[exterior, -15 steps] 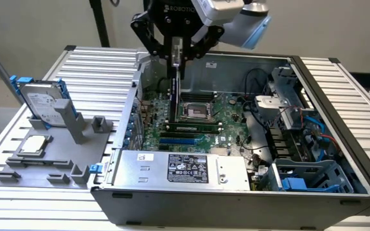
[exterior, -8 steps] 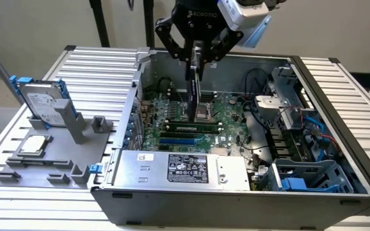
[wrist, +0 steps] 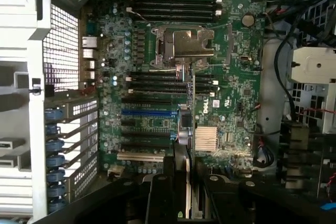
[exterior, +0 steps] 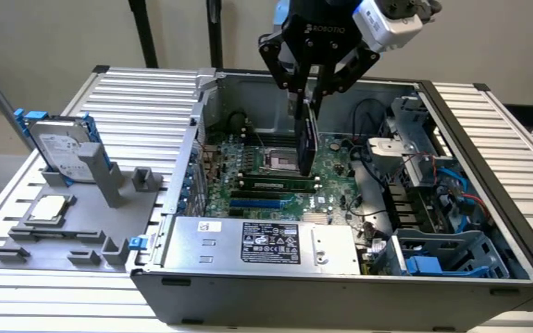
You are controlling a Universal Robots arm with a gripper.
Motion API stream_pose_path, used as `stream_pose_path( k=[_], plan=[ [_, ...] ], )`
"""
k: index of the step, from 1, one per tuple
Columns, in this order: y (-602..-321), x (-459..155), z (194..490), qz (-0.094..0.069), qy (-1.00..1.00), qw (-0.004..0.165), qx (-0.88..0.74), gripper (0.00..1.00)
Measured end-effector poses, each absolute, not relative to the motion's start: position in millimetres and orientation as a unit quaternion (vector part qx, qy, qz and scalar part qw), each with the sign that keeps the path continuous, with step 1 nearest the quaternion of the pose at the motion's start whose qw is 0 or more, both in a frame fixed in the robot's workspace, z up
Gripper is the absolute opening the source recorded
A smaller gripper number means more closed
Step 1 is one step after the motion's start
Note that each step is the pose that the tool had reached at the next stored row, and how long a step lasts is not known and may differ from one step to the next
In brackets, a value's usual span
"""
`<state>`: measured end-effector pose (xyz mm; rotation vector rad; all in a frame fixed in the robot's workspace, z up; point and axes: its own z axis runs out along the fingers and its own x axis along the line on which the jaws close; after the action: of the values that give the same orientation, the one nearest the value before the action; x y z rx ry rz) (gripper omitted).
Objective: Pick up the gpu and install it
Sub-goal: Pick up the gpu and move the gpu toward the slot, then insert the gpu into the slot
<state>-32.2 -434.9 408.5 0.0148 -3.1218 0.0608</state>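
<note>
Closest to the wrist lens, the gripper [wrist: 187, 187] shows two matte black jaws pressed in on the gpu [wrist: 187, 156]. We see the card edge-on there, a thin pale strip between dark sides.

From the exterior view, the gripper [exterior: 311, 90] hangs at twelve o'clock above the open grey metal case [exterior: 341, 298], clamped on the card's upper edge. The gpu [exterior: 307, 142] hangs upright and slightly tilted. It is a slim flat rectangle with a black face, over the green motherboard [exterior: 248, 191] near the case's middle. We cannot tell whether its lower end touches the board.

At six o'clock lies a boxy silver power supply [exterior: 261, 246] with a printed label. At nine o'clock, a grey moulded tray [exterior: 81, 243] on the ribbed metal table [exterior: 146, 97] holds a silver hard drive [exterior: 61, 149] with blue rails, standing upright. A small square CPU chip [exterior: 49, 208] lies flat at eight o'clock.
</note>
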Motion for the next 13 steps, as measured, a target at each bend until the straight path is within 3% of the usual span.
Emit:
stream_pose_path(
  k=[13],
  plan=[
    [-434.9,-31.8,408.7,0.020,-1.000,0.011,0.005,0.26]
  ],
)
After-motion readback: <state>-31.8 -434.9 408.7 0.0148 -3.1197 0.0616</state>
